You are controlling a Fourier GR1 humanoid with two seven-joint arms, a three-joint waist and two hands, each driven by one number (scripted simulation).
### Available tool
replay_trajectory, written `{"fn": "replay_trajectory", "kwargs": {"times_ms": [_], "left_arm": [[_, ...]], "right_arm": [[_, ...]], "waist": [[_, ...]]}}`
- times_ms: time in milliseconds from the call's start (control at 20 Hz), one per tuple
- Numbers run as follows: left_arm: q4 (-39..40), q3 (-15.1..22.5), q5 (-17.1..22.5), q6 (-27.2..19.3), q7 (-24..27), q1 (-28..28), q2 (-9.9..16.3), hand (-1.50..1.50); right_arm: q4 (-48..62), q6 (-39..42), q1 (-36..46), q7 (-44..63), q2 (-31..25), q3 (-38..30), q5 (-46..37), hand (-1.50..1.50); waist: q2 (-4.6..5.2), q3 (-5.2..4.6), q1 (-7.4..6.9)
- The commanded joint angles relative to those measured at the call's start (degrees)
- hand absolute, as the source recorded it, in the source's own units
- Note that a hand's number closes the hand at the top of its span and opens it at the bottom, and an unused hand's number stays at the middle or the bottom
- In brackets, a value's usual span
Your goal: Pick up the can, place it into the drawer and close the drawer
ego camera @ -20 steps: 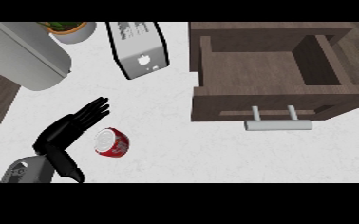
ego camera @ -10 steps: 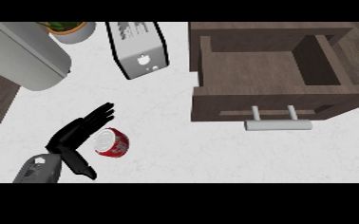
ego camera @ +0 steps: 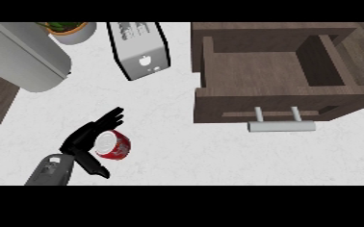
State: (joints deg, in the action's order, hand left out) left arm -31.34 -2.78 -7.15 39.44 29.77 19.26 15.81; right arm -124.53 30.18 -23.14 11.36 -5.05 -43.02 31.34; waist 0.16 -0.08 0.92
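Left hand (ego camera: pixel 86 139) cups the red can (ego camera: pixel 113 145) – fingers straight, grasp not closed; drawer (ego camera: pixel 266 107) open, empty – placing, closing remain

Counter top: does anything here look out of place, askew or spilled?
Nothing is spilled. The toaster sits askew to the open drawer. The red can stands beside the left hand, whose fingers are straight, not yet curled round it.

Left hand (ego camera: pixel 86 138) open beside red can (ego camera: pixel 113 145) on white counter (ego camera: pixel 177 144), fingers (ego camera: pixel 110 119) straight, drawer (ego camera: pixel 274 84) open at right
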Motion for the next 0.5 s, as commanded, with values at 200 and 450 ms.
{"fn": "replay_trajectory", "kwargs": {"times_ms": [200,450], "left_arm": [[4.28,-0.47,2.28,5.85,2.75,2.43,-2.56,-1.50],[5.54,0.27,3.86,10.21,-0.83,4.67,-3.76,1.50]], "right_arm": [[-0.46,2.50,-2.07,-0.79,2.45,-1.32,0.35,-1.50],[-2.95,-2.51,2.36,4.05,1.87,1.67,-1.47,-1.50]], "waist": [[-0.12,0.05,-0.16],[0.04,0.02,-0.66]]}}
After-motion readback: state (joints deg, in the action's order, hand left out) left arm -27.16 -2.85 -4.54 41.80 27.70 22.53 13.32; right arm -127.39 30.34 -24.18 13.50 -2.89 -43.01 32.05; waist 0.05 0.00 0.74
